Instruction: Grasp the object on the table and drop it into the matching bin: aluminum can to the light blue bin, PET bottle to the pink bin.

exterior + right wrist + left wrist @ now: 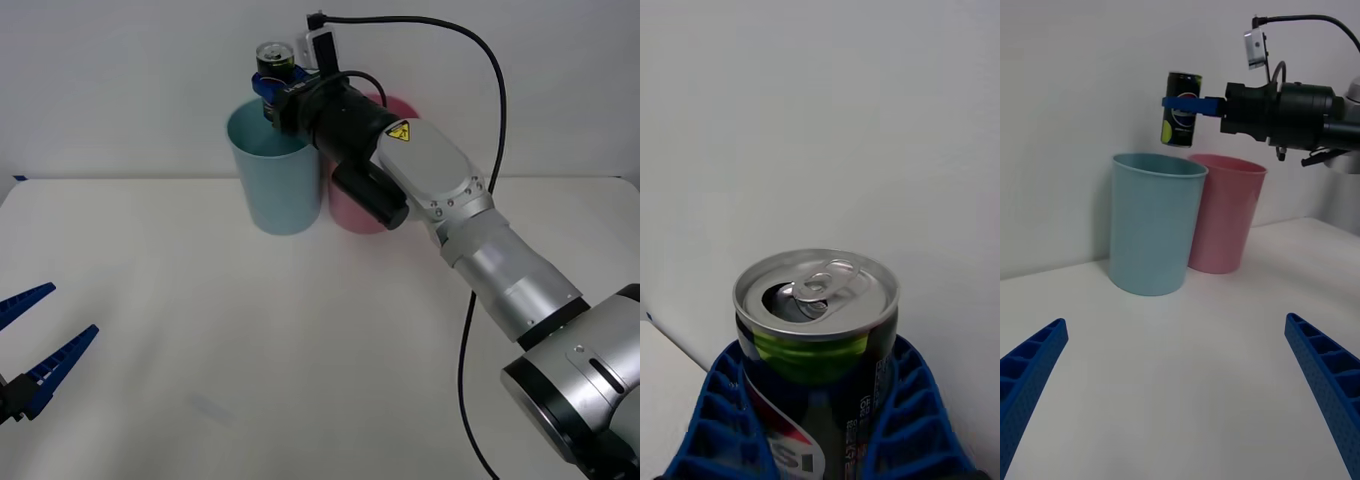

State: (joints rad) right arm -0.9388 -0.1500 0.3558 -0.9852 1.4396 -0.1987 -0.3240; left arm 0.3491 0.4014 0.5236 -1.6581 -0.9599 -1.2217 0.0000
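Observation:
My right gripper (272, 88) is shut on the aluminum can (274, 60), a small dark green can with a silver lid and pull-tab, and holds it upright just above the rim of the light blue bin (272, 170). In the right wrist view the can (817, 330) sits between the blue ribbed fingers (719, 420). The left wrist view shows the can (1181, 109) hanging above the light blue bin (1154, 225), with the pink bin (1225, 214) close beside it. The pink bin (352, 212) is partly hidden behind my right arm. My left gripper (25, 345) stands open raised over the table's near left.
The two bins stand side by side at the far middle of the white table (300, 340), near a pale wall. A black cable (490, 110) loops from the right wrist camera down past the arm.

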